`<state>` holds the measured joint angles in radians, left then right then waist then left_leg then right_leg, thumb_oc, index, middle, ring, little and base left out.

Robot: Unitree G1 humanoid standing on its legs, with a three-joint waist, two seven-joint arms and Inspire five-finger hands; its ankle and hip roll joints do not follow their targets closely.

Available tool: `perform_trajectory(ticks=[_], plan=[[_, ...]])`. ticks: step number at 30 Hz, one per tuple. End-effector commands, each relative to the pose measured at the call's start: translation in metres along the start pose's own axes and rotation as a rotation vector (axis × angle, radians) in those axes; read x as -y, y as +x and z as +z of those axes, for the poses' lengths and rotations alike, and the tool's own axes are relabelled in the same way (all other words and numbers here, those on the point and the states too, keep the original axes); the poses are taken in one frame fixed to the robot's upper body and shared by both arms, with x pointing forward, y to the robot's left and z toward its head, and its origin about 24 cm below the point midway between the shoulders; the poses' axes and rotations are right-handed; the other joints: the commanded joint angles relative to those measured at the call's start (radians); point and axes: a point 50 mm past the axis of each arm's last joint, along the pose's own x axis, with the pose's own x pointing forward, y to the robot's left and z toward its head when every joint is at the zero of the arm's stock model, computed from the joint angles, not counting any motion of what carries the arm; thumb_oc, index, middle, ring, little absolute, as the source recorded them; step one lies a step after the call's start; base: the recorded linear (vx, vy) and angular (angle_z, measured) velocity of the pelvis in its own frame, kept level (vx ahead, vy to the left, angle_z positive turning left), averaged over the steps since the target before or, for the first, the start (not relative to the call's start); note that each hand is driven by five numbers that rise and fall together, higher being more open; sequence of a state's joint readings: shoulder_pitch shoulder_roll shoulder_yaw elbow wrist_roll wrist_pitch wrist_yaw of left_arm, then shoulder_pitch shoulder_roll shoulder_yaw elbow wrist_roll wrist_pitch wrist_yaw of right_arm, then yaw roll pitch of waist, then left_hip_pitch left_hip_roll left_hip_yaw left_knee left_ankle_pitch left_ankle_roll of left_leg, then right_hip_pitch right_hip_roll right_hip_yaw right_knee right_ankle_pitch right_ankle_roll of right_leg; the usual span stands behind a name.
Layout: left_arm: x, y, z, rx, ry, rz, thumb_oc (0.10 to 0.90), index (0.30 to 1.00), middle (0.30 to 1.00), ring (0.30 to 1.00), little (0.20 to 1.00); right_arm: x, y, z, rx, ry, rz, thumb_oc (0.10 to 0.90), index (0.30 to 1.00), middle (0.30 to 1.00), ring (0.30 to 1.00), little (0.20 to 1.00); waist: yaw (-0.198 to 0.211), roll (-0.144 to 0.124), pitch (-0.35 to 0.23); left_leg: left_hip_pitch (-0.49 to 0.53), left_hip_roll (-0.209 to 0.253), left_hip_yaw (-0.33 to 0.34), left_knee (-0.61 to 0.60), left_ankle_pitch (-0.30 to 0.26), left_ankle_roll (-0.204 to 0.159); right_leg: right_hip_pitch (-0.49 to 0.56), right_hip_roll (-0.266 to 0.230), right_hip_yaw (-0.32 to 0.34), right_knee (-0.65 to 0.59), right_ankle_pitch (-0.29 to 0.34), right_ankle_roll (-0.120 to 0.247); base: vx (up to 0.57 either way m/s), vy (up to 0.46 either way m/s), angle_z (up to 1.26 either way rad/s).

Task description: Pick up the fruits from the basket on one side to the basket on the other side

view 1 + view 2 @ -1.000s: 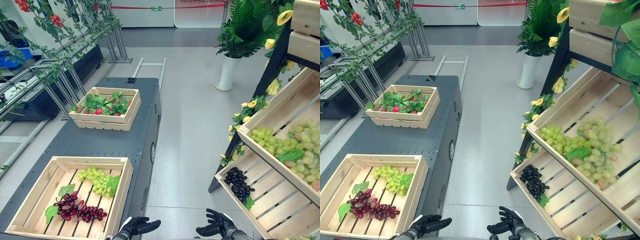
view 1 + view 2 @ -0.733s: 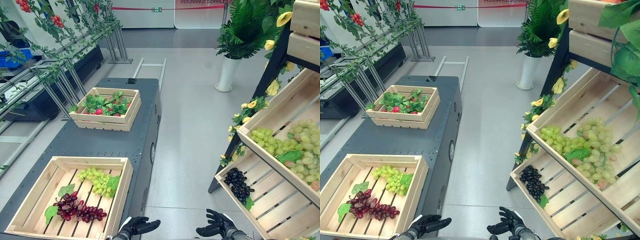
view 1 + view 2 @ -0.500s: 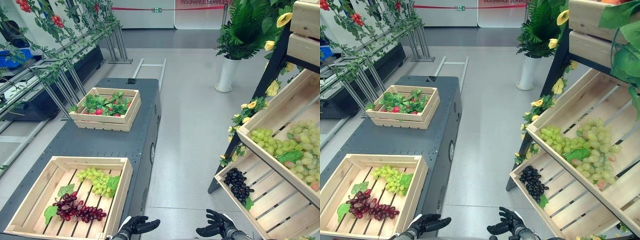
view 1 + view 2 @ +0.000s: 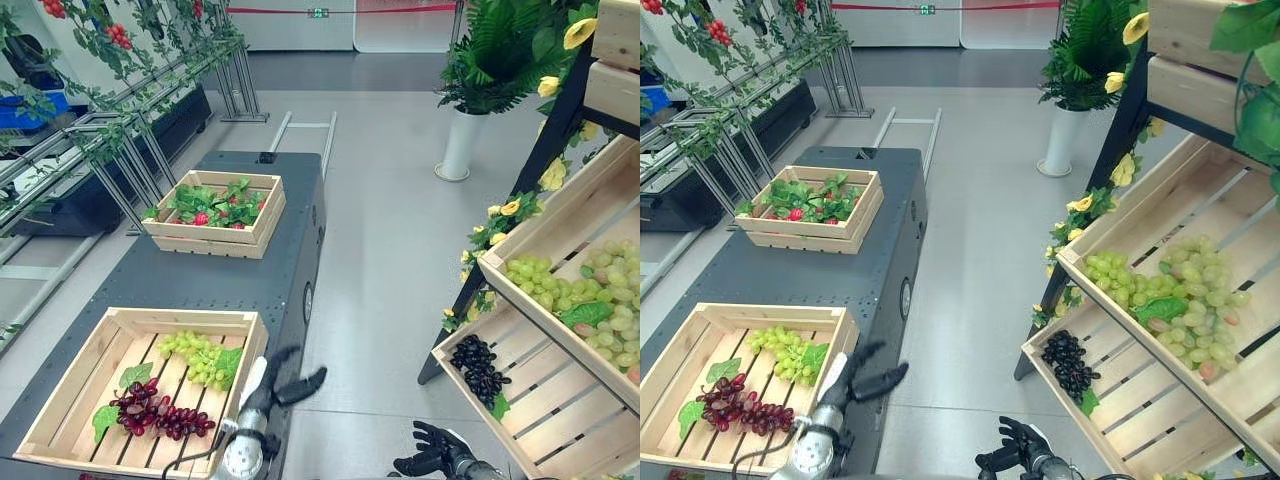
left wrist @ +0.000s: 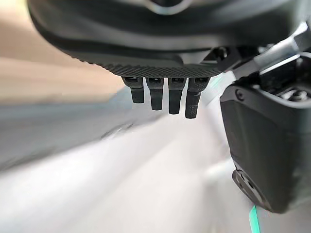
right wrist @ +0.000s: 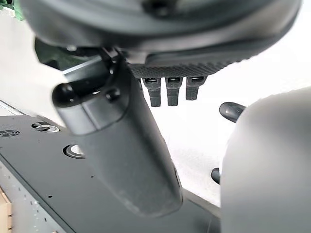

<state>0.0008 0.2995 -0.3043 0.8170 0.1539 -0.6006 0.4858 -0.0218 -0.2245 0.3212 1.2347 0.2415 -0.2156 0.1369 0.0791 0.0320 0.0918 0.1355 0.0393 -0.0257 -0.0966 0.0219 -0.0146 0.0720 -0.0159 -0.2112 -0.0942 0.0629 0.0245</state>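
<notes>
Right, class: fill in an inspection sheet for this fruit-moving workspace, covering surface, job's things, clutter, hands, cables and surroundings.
Surface: dark cart top, carrying two wooden crates.
Job's things: near crate holds green grapes and red grapes; lower shelf crate holds black grapes; upper shelf crate holds a pale grape pile.
Clutter: far crate with leaves and red fruit.
Hands: left hand open, beside the near crate's right rim, holding nothing; right hand open, low over the floor.
Cables: a dark one looping from the left wrist.
Surroundings: potted plant, yellow flowers, vine racks.
</notes>
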Motion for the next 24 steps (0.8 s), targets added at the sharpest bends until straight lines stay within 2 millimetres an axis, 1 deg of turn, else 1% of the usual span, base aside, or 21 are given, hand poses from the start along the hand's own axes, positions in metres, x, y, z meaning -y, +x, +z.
perform_trajectory(ticks=[1,2,5,6,8,10,11,13,14,17,19,20,21,22,24], plan=[[-0.056,0.044,0.048,0.267,-0.051,0.289,0.8,0.9,0.9,0.9,0.9,0.005,0.006,0.036,0.124,-0.049,0.014,0.8,0.9,0.9,0.9,0.9,0.029,-0.033,0.046,-0.032,-0.11,0.017,0.009,-0.058,0.057,0.063,-0.005,-0.017,0.007,-0.085,0.007,-0.03,0.016,0.14],[-0.072,0.046,0.049,0.265,-0.091,0.367,0.8,0.9,0.9,0.9,0.9,0.007,0.006,0.036,0.125,-0.05,0.011,0.8,0.9,0.9,0.9,0.9,0.032,-0.03,0.047,-0.036,-0.112,0.012,0.009,-0.055,0.056,0.061,-0.006,-0.021,0.007,-0.086,0.006,-0.01,0.017,0.12],[-0.107,0.047,0.05,0.264,-0.173,0.545,0.8,0.9,0.9,0.9,0.9,0.006,0.005,0.034,0.125,-0.053,0.014,0.8,0.9,0.9,0.9,0.9,0.043,-0.029,0.049,-0.042,-0.116,0.0,0.009,-0.048,0.055,0.058,-0.011,-0.032,0.007,-0.086,0.005,0.01,0.016,0.15],[-0.115,0.045,0.049,0.259,-0.177,0.599,0.8,0.9,0.9,0.9,0.9,0.006,0.005,0.033,0.124,-0.057,0.014,0.8,0.9,0.9,0.9,0.9,0.047,-0.031,0.048,-0.043,-0.117,-0.005,0.009,-0.045,0.054,0.058,-0.012,-0.037,0.007,-0.088,0.005,0.02,0.005,0.14],[-0.127,0.043,0.048,0.263,-0.162,0.653,0.8,0.9,0.9,0.9,0.9,0.006,0.005,0.031,0.12,-0.051,0.008,0.8,0.9,0.9,0.9,0.9,0.056,-0.032,0.047,-0.045,-0.119,-0.014,0.009,-0.043,0.053,0.06,-0.014,-0.044,0.007,-0.091,0.004,0.03,-0.002,0.2],[-0.139,0.042,0.046,0.254,-0.083,0.698,0.8,0.9,0.9,0.9,0.9,0.005,0.004,0.028,0.109,-0.038,-0.008,0.8,0.9,0.9,0.9,0.9,0.065,-0.033,0.043,-0.047,-0.121,-0.026,0.009,-0.042,0.051,0.064,-0.016,-0.058,0.007,-0.095,0.006,0.07,-0.011,0.23],[-0.147,0.042,0.043,0.231,-0.002,0.72,0.8,0.9,0.9,0.9,0.9,0.005,0.004,0.025,0.103,-0.032,-0.017,0.8,0.9,0.9,0.9,0.9,0.068,-0.033,0.04,-0.049,-0.122,-0.032,0.009,-0.042,0.051,0.064,-0.016,-0.064,0.007,-0.097,0.006,0.07,-0.007,0.16],[-0.154,0.041,0.04,0.213,0.039,0.728,0.8,0.9,0.9,0.9,0.9,0.006,0.003,0.024,0.101,-0.028,-0.018,0.8,0.9,0.9,0.9,0.9,0.069,-0.033,0.038,-0.051,-0.122,-0.035,0.009,-0.041,0.05,0.063,-0.016,-0.068,0.007,-0.098,0.007,0.05,0.01,0.26],[-0.164,0.04,0.037,0.19,0.066,0.741,0.8,0.9,0.9,0.9,0.9,0.007,0.003,0.023,0.102,-0.014,-0.02,0.8,0.9,0.9,0.9,0.9,0.069,-0.033,0.038,-0.051,-0.122,-0.037,0.009,-0.04,0.05,0.063,-0.015,-0.069,0.007,-0.099,0.007,0.06,0.027,0.23],[-0.178,0.037,0.028,0.118,0.163,0.713,0.8,0.9,0.9,0.9,0.9,0.01,0.002,0.025,0.124,0.085,-0.029,0.8,0.9,0.9,0.9,0.9,0.073,-0.029,0.045,-0.051,-0.121,-0.038,0.009,-0.038,0.053,0.064,-0.015,-0.074,0.007,-0.098,0.007,0.06,0.044,0.03],[-0.186,0.034,0.02,0.056,0.211,0.698,0.8,0.9,0.9,0.9,0.9,0.011,0.002,0.028,0.143,0.1,-0.02,0.8,0.9,0.9,0.9,0.9,0.076,-0.026,0.056,-0.056,-0.119,-0.038,0.016,-0.038,0.057,0.054,-0.017,-0.079,0.028,-0.104,0.006,0.03,0.053,0.0],[-0.191,0.03,0.013,0.012,0.276,0.715,0.8,0.9,0.9,0.9,0.9,0.01,0.001,0.028,0.152,0.072,-0.003,0.8,0.9,0.9,0.9,0.9,0.076,-0.024,0.064,-0.062,-0.118,-0.038,0.026,-0.04,0.059,0.047,-0.019,-0.082,0.042,-0.109,0.006,0.04,0.06,0.0],[-0.195,0.028,0.011,0.005,0.333,0.73,0.8,0.9,0.9,0.9,0.9,0.009,0.001,0.029,0.16,0.054,0.0,0.8,0.9,0.9,0.9,0.9,0.077,-0.026,0.07,-0.068,-0.117,-0.034,0.037,-0.043,0.06,0.041,-0.021,-0.086,0.054,-0.112,0.005,0.04,0.075,0.0],[-0.203,0.027,0.01,0.0,0.426,0.745,0.8,0.9,0.9,0.9,0.9,0.009,0.001,0.033,0.185,0.03,-0.009,0.8,0.9,0.9,0.9,0.9,0.08,-0.03,0.086,-0.092,-0.115,-0.031,0.08,-0.052,0.063,0.022,-0.026,-0.092,0.089,-0.123,0.0,0.01,0.05,-0.01],[-0.206,0.026,0.01,-0.008,0.49,0.762,0.8,0.9,0.9,0.9,0.9,0.01,0.002,0.039,0.207,0.037,-0.013,0.8,0.9,0.9,0.9,0.9,0.083,-0.033,0.105,-0.126,-0.115,-0.029,0.129,-0.063,0.066,-0.006,-0.031,-0.095,0.125,-0.132,-0.006,-0.05,0.041,0.06]])
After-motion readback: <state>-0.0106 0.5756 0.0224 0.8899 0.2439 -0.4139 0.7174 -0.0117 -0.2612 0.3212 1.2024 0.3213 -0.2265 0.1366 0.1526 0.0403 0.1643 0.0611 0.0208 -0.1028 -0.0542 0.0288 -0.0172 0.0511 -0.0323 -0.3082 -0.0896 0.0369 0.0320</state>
